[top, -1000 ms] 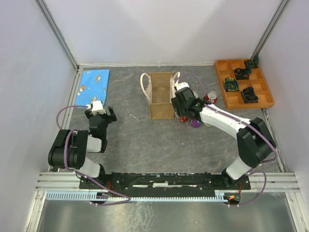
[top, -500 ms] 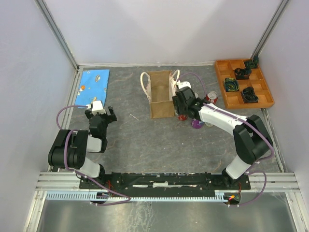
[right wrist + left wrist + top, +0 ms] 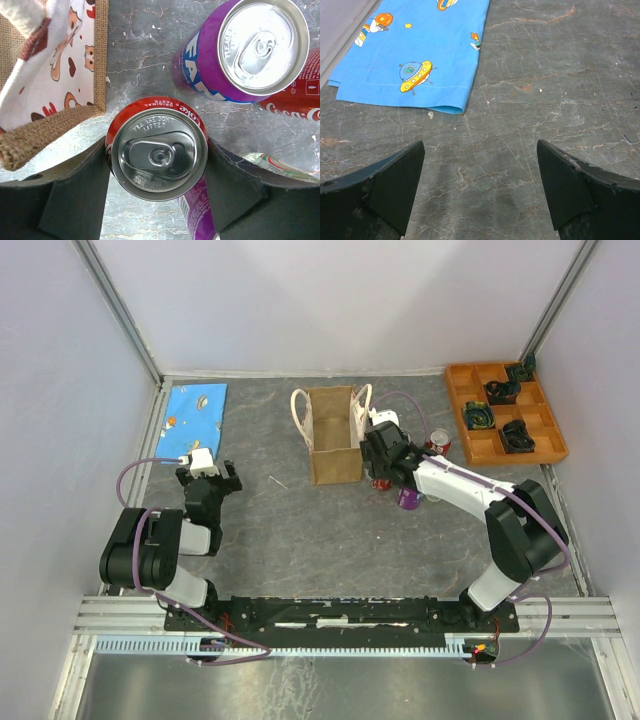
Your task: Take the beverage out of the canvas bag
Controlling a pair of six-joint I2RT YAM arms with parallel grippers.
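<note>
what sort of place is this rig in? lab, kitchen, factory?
Likely a robotics lab test cell: plain white walls, two black-and-white arms bolted to a metal rail at the grey tabletop's near edge, staged props like the orange compartment tray.

Can [image 3: 159,150] in right tool [image 3: 158,167], just R of canvas bag [image 3: 335,466]; cloth [image 3: 196,416] far L, tray [image 3: 482,447] far R.

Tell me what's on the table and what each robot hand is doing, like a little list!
Right gripper: closed around the red cola can, just outside the canvas bag
Left gripper: open, empty, over the table
Nearby: purple can beside the red one
Far left: blue cloth with spaceships
Far right: orange tray
</note>
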